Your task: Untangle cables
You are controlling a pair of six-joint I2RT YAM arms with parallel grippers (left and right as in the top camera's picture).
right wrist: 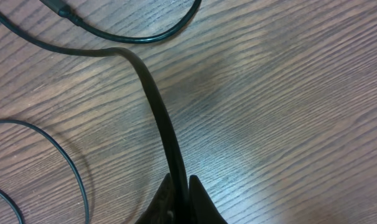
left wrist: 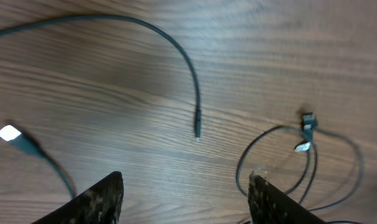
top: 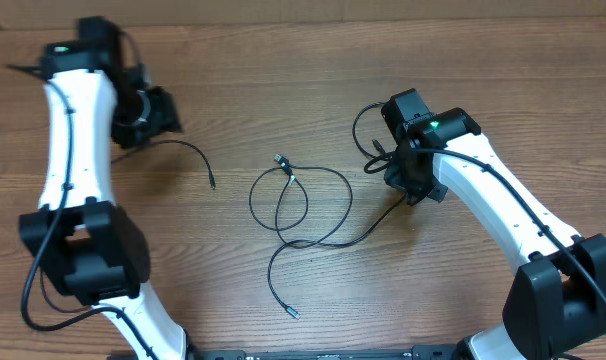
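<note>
So the brown wood-grain table [top: 283,80] fills most of the overhead frame. The thin black looped cables [top: 290,176] sit tangled dead centre, with a separate thin black cord [top: 195,150] curving centre-left. My right gripper [right wrist: 180,190] is pinched tight on a strand off the tangle. My left gripper [left wrist: 185,186] is spread wide and holds nothing.

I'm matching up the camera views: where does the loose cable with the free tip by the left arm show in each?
Overhead: the loose cable lies left of centre, curving down-right to its tip.
Left wrist: the loose cable arcs across the top, tip ending mid-frame.
Right wrist: not in it; the right gripper pinches a different cable.
Shared landmark: the tangled loop, centre overhead, right side in the left wrist view.
</note>
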